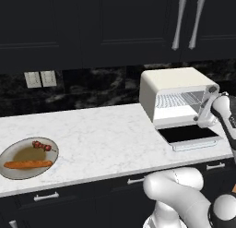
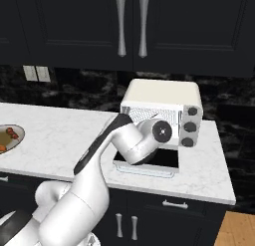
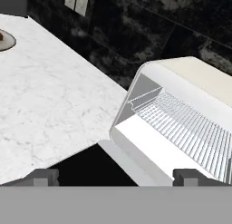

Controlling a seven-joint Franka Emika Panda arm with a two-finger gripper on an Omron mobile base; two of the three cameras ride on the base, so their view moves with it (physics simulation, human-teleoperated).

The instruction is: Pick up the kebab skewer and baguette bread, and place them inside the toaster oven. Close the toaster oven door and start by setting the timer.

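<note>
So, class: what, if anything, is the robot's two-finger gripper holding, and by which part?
Nothing. The gripper is open above the cream-white toaster oven's lowered door, fingers empty.

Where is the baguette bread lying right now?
In the left base view, the baguette bread lies on the plate at the counter's left end, just in front of the kebab skewer.

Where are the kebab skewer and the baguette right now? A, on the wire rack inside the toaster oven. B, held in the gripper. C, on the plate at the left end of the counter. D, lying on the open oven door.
C: the kebab skewer and baguette lie together on the plate, while the toaster oven stands open with a bare rack and a bare lowered door.
</note>
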